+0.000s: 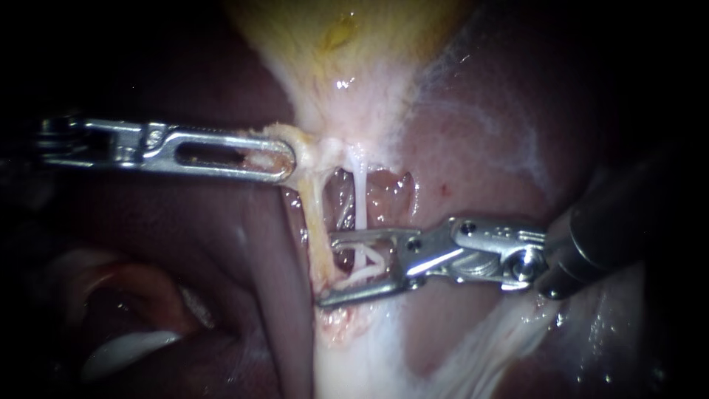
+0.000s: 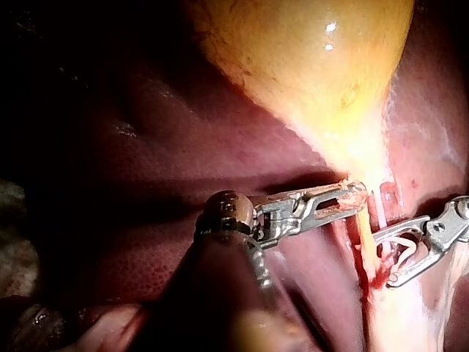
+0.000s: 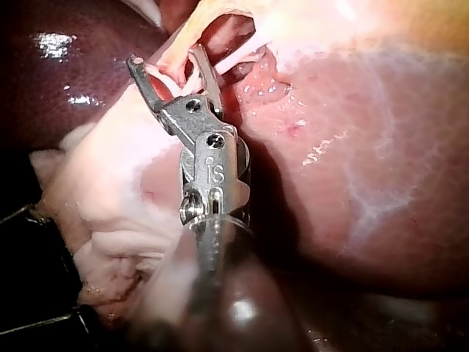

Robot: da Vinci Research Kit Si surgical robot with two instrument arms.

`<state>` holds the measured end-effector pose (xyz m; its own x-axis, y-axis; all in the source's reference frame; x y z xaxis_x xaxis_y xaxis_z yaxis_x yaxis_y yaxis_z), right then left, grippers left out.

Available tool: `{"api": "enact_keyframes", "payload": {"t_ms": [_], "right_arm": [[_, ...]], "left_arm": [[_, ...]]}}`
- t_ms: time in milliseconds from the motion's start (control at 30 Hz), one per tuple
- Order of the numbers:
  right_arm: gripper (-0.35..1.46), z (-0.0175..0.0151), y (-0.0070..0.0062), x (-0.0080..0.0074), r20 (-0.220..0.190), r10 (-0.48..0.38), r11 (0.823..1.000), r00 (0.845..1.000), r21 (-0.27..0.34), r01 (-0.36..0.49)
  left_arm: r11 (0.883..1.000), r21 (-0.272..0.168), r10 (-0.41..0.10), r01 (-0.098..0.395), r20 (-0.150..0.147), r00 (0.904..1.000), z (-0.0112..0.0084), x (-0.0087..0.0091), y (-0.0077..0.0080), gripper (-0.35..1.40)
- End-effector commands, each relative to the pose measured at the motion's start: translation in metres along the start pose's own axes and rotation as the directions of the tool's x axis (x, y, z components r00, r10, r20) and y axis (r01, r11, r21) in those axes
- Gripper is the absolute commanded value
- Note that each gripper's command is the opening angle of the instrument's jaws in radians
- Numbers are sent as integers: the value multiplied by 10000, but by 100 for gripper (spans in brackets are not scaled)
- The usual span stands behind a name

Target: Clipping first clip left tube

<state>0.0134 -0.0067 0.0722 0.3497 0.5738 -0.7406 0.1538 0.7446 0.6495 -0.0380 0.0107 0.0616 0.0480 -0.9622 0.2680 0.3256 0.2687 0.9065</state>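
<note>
1. Dark liver [image 1: 148, 222] framed everything; the left instrument [image 1: 284, 159], jaws clamped on the gallbladder [image 1: 347, 44] edge, apparently stretched the left tube [image 1: 316, 222] taut.
2. Jaws of the right instrument [image 1: 347, 267] stood apart, that tube at their tips, not yet enclosed.

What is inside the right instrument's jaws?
The right instrument has its jaws open in front of a thin white tube running down from the gallbladder. White strands, possibly a clip, lie between them. The lower jaw covers what lies beneath, so whether the yellowish tube is enclosed is unclear.
</note>
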Motion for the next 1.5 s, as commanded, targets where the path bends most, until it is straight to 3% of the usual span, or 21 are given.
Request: {"api": "enact_keyframes", "payload": {"t_ms": [33,500,833,1000,1233,1500], "right_arm": [[50,1,-1,1,9,-7,10000,10000,61,7],[50,33,-4,-8,98,99,9986,9999,528,-104],[49,47,-4,-3,5,167,9945,9999,1036,-167],[49,55,-2,-2,-12,181,9945,9998,1033,-178],[45,60,-1,1,492,182,9963,9986,833,-222],[38,61,0,2,493,186,9975,9986,675,-219]], "left_arm": [[10000,3,1,-1,-1,10000,0,0,0,-35],[10000,-2,-3,3,4,10000,1,0,-1,-35],[10000,-16,-10,10,16,10000,4,-1,-2,-35],[10000,-18,-11,11,18,10000,5,-1,-2,-35],[10000,-23,-12,12,23,10000,6,-1,-2,-35],[10000,-21,-11,11,21,10000,6,-1,-2,-35]]}}
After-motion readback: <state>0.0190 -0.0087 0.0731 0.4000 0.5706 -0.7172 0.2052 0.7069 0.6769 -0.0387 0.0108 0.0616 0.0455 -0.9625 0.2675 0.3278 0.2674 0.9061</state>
